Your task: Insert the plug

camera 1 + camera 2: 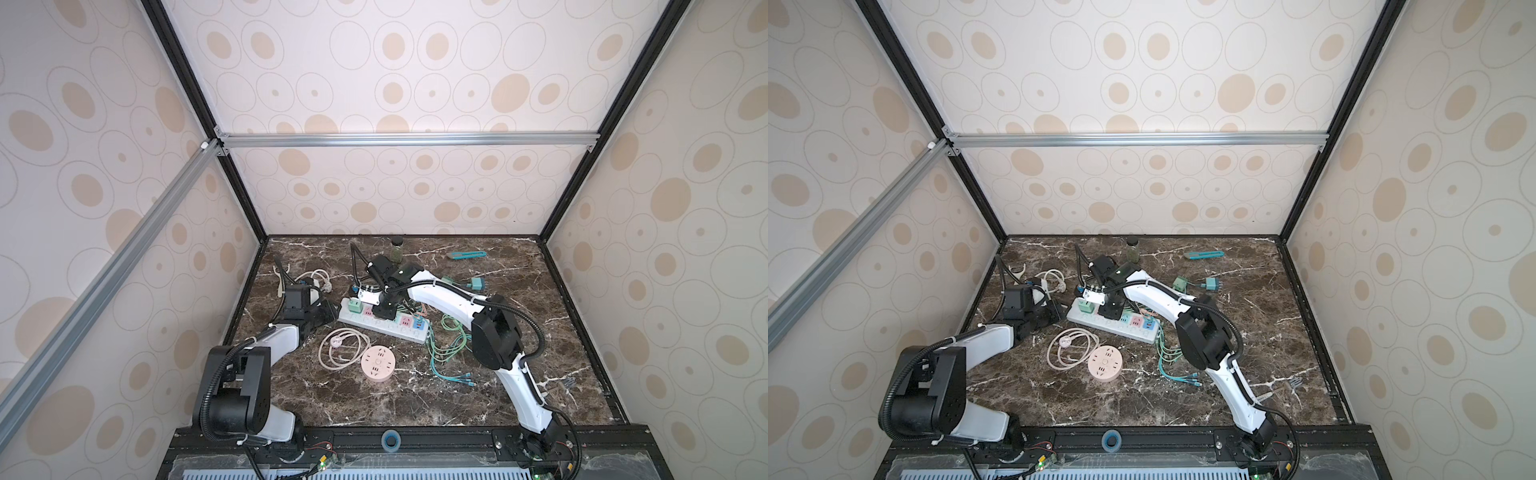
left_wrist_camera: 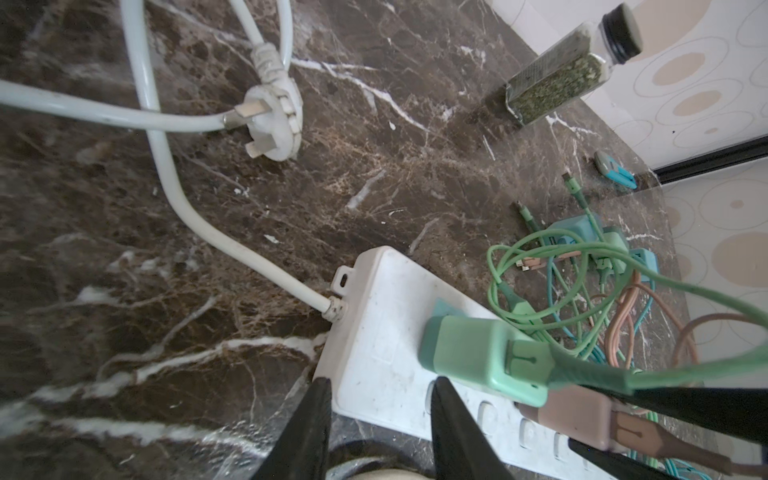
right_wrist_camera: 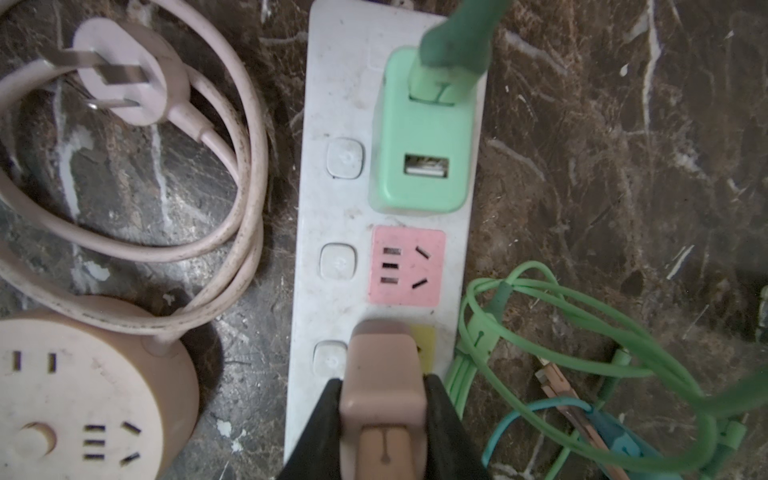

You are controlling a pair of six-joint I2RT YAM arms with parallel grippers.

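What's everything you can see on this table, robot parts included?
power strip: one, white, table centre.
green charger: one, plugged into strip's end socket.
beige charger: one, at strip's yellow socket, gripped.
round socket hub: one, pink, corded, in front of strip.
white plug: one, on strip's cord, left rear.
cables: tangle, green, teal, pink, right of strip.
loose chargers: two, green and teal, right rear.
spice jar: one, black-capped, rear.
teal tool: one, rear right.
left end effector: jaws apart at strip's cord end.
right end effector: shut on beige charger.

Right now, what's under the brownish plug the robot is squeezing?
A yellow socket on the white power strip; only its edge shows. The brownish plug covers the rest, and its prongs are hidden.
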